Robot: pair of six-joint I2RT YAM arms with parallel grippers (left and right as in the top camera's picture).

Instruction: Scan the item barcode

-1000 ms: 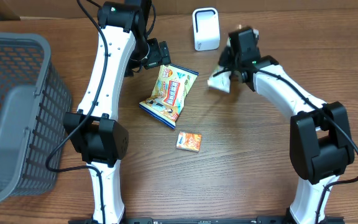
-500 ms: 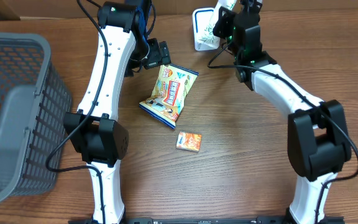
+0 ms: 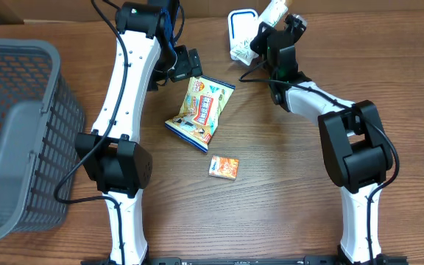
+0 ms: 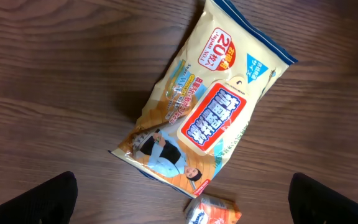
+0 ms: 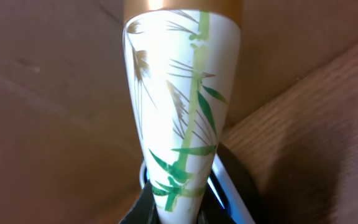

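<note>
1. Right gripper: the jaws are closed tight on the middle of a white tube printed with green bamboo and topped by a gold cap. The side facing the wrist camera carries one bamboo stalk with leaves in green and brown.
2. The surface of the tube is smooth and glossy. It widens from the pinched middle towards the cap.
3. Right arm: it reaches to the far edge of the table and holds the tube off the surface, cap end outermost. The tube's lower end is over a white rounded box scanner; I cannot tell whether they touch.
4. Left gripper: the jaws are spread wide and hold nothing. The dark fingertips show at both lower corners of the wrist view, and the arm is stretched forward and pointing down.
5. Below it, a glossy yellow flat pouch with blue edges lies diagonally. It has a red circle reading "20", a red-framed panel of blue Japanese characters and a printed figure at the lower end.
6. A small orange rectangular packet lies near the pouch's lower end, apart from it.
7. A grey plastic mesh basket stands at the left edge of the brown wood-grain table.
</note>
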